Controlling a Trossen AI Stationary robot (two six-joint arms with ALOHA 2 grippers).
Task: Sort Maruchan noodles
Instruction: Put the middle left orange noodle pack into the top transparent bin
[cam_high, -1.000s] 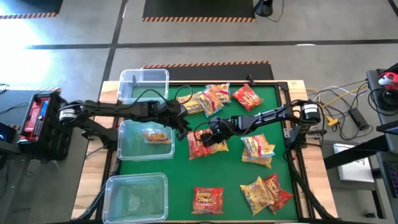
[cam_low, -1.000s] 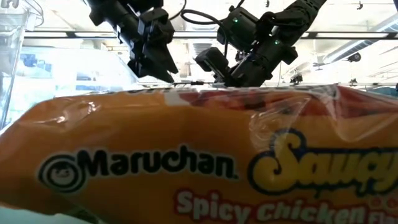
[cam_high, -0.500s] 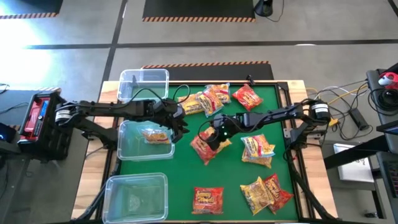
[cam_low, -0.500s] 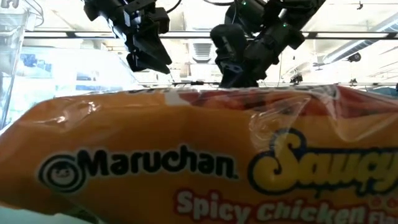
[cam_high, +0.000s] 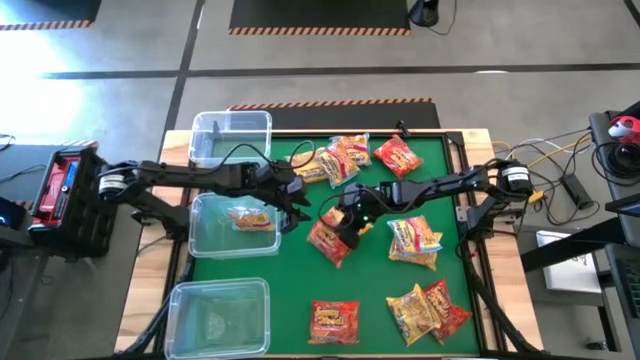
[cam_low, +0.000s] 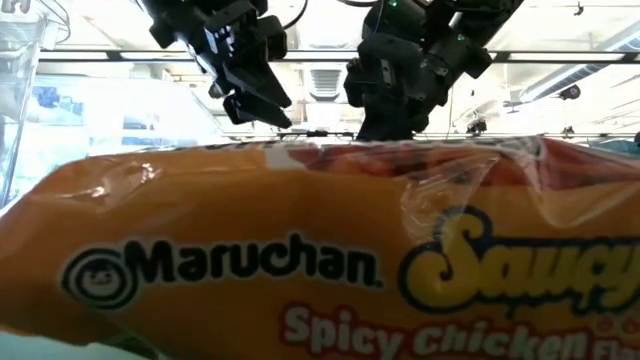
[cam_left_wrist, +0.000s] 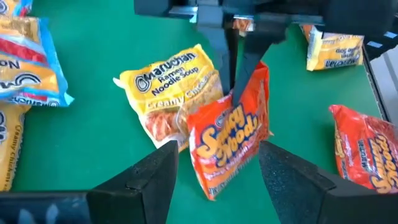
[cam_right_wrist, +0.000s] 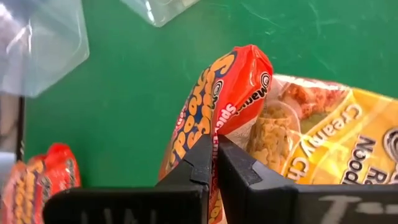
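R gripper (cam_high: 349, 222): closed on top edge of orange Saucy Noodles pkt (cam_high: 331, 241), mid-mat; fingers pinched tight in R wrist view (cam_right_wrist: 214, 163).
Held pkt: hangs tilted below R gripper, lower end at green mat (cam_high: 300, 290), lifted or touching can't tell; leans against yellow Creamy Chicken pkt (cam_left_wrist: 168, 93) just behind it.
L gripper (cam_high: 296, 207): fingers apart, nothing between them, just beside held pkt, facing it; L wrist view frames pkt between both fingers (cam_left_wrist: 152, 177).
Bins: three clear bins along L arm's side of mat; middle bin (cam_high: 234, 245) just behind L gripper, one pkt inside.
Other pkts: cluster (cam_high: 340, 158) on far side of both grippers; more past R gripper towards near edge, e.g. red pkt (cam_high: 334, 319).
Low view: orange Maruchan pkt (cam_low: 320, 260) fills foreground, both grippers above it.
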